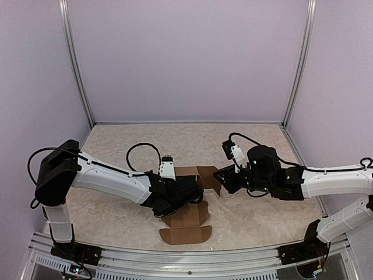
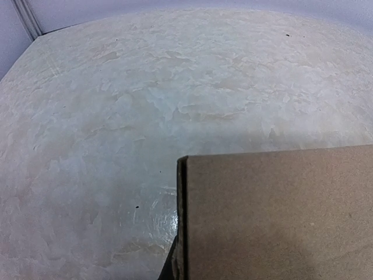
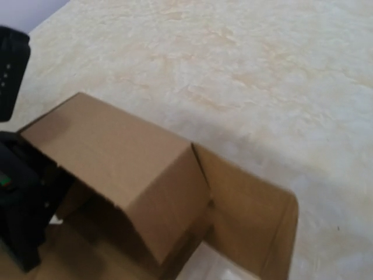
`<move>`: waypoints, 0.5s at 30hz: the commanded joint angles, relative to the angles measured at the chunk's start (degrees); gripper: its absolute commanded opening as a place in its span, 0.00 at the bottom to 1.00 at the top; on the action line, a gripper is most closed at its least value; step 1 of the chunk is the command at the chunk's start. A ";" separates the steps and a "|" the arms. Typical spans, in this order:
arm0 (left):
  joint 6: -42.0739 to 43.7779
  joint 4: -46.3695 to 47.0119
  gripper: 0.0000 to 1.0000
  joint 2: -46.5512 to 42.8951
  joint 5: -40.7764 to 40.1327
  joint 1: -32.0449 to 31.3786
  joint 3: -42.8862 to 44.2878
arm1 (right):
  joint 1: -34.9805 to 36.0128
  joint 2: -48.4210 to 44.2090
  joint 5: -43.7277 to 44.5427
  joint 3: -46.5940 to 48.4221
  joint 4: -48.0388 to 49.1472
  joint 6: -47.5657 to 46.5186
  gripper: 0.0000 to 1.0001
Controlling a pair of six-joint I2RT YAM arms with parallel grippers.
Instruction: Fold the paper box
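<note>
**A:** Where does the paper box (image 1: 187, 224) sit, and which way does it run?

**B:** Seen from above, it is mid-worktop, a little toward 6 o'clock, and half folded. Its long axis runs roughly 12 to 6, leaning slightly 1 to 7. The flat end with the notched flaps points to 6. Raised panels stand at the 12 end, and one flap juts toward 3.

**A:** And the end effectors?

**B:** The left end effector (image 1: 197, 195) reaches in from 9 over the box's middle, fingers pressed together. In its wrist view a cardboard panel fills the lower right, hard against it. I cannot tell whether it pinches the cardboard. The right end effector (image 1: 219, 177) comes in from 3 and is right at the jutting flap. It is partly open; I cannot tell whether it touches.

**A:** The surface and the room?

**B:** The worktop (image 1: 250, 146) is mottled beige, stone-patterned, with a faint sheen. Pale lilac walls (image 1: 186, 58) enclose three sides, with aluminium posts (image 1: 76, 64) in the far corners. A metal rail (image 1: 175, 256) runs along the 6 o'clock edge.
</note>
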 commanded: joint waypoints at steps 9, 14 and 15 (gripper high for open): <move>-0.88 2.45 0.00 -3.50 11.80 2.47 -4.57 | -0.35 -3.05 1.99 2.82 -5.33 -3.19 0.53; 4.09 7.58 0.00 -7.52 20.53 4.86 -8.13 | -0.72 -9.77 1.80 2.31 -12.58 -6.27 0.67; 5.33 8.17 0.00 -8.15 22.93 5.25 -8.52 | -1.02 -10.67 1.48 2.26 -13.93 -6.36 0.69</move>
